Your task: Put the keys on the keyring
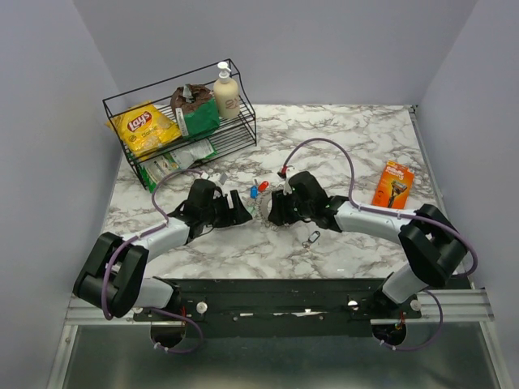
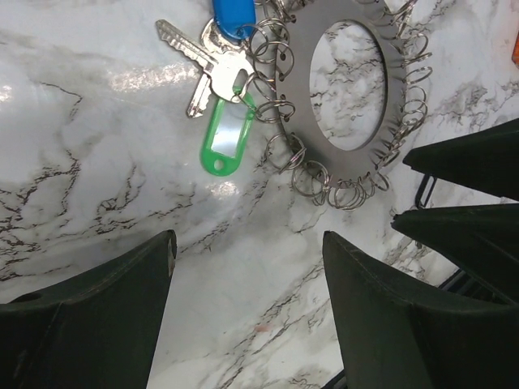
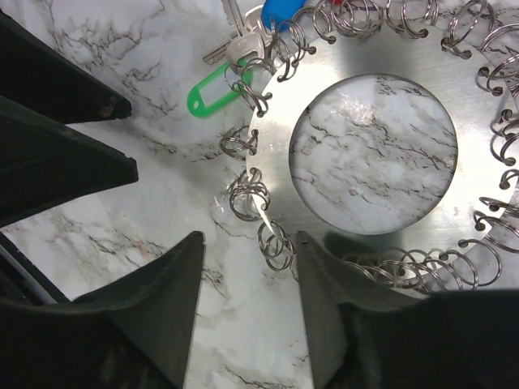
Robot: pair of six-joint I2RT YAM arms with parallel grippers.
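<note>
The keyring is a flat silvery disc with a hollow centre and small coiled rings round its rim. It lies on the marble between my grippers. It shows in the left wrist view and in the right wrist view. A green key tag, a blue one and silver keys hang at its rim. A red tag lies beside the blue one. My left gripper is open and empty over bare marble near the green tag. My right gripper is open, with a rim coil between its fingers.
A black wire rack at the back left holds a Lay's bag, a dark bag and a soap bottle. An orange razor pack lies at the right. A small loose metal clip lies near the right arm.
</note>
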